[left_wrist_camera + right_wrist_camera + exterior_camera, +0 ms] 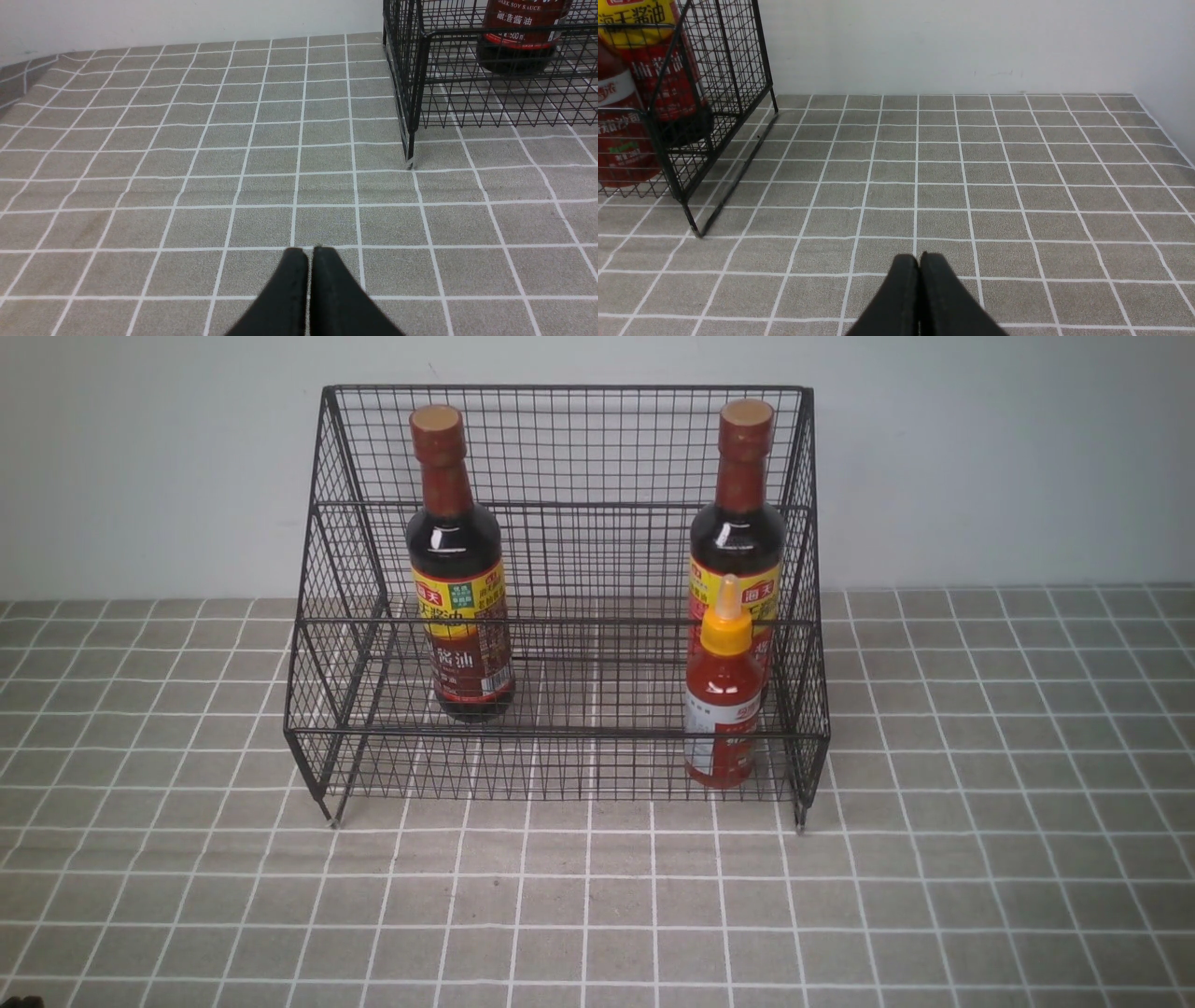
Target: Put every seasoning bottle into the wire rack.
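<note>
Upright inside the black wire-mesh rack [560, 457]: two tall glossy dark soy-sauce bottles [459, 569] [742, 513] behind, short red squeeze bottle [722, 695] in front at right. Meanwhile, left gripper [309, 252] and right gripper [919, 257] pinched fully together, empty, above matte grey grid-patterned cloth [597, 915].

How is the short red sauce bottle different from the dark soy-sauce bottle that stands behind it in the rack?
The red sauce bottle is shorter than the dark soy-sauce bottle. Its cap is a yellow nozzle; the soy bottle's cap is brown. It stands on the front, lower tier; the soy bottle stands on the tier behind. Both are upright inside the wire rack.
</note>
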